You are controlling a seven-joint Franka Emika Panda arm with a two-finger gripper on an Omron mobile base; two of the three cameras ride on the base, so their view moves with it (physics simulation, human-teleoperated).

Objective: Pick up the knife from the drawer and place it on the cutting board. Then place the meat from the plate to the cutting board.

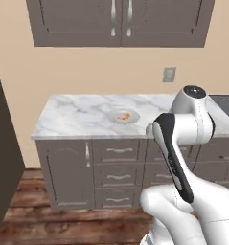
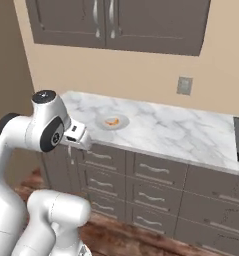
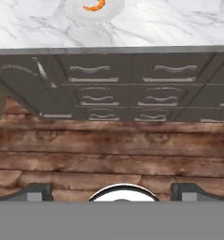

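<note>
Plate (image 3: 95,8) cut off at the hand view's top edge (meat (image 3: 93,5) too).

At the top, the plate (image 3: 94,10) with the orange meat (image 3: 93,5) sits on the marble bench (image 3: 169,26) near its front edge. Below run shut drawers (image 3: 92,72) with wavy handles, then wooden floor (image 3: 108,150). The fingers (image 3: 36,192) stand wide apart.

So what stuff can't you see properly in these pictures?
- The knife: every drawer is shut, so whatever is inside is hidden.
- The plate: the hand view's top edge cuts it off.
- The meat: too small in the left base view to make out its shape.
- The counter: the robot's arm covers its right part in the left base view.
- The gripper: just its fingertips peek up, spread apart.
</note>
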